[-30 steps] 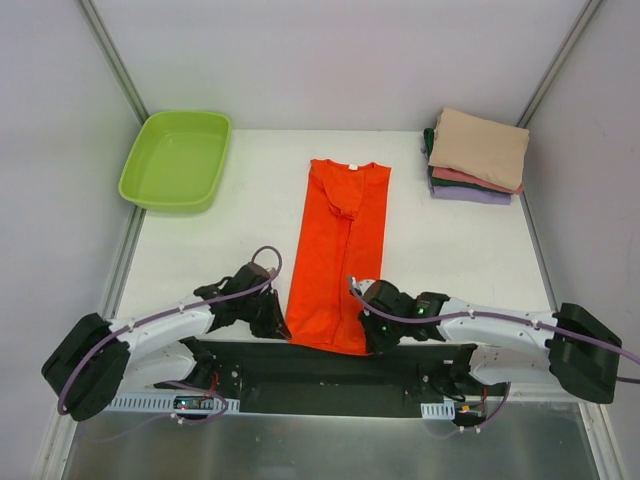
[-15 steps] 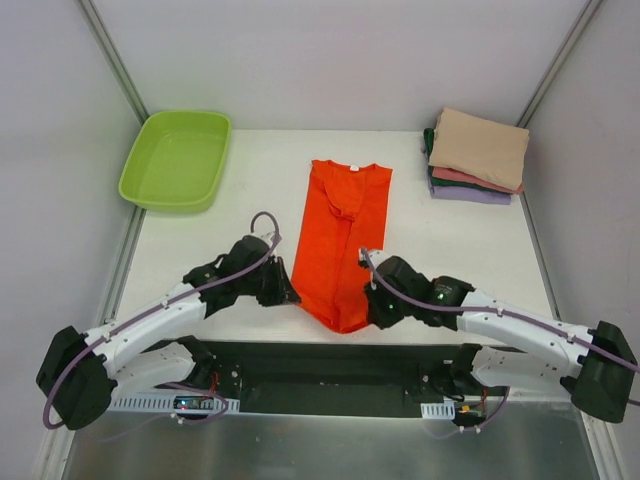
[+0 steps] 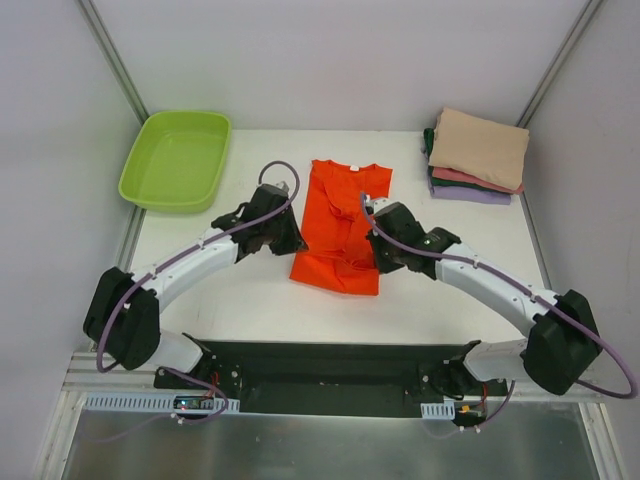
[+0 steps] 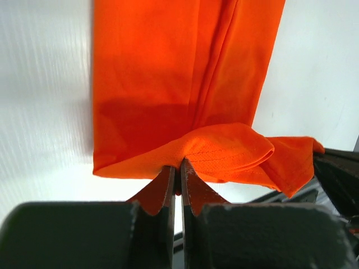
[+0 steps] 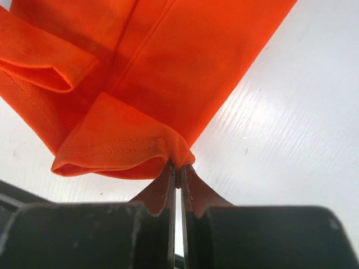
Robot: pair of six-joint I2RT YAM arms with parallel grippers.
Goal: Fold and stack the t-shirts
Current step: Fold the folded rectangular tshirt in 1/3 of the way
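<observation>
This is a robotics lab test cell: a white tabletop (image 3: 250, 300) boxed in by plain white panels (image 3: 330, 60) on grey metal rails (image 3: 112, 55). The white-and-black left robot arm (image 3: 185, 268) and right robot arm (image 3: 490, 285) are bolted to a black base plate (image 3: 320, 370), with purple cables (image 3: 279, 164) looping off them and bare circuit boards (image 3: 195, 403) below.

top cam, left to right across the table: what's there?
lime-green tub → left gripper, shut on the shirt's left edge → orange t-shirt → right gripper, shut on its right edge → stack of folded t-shirts
</observation>
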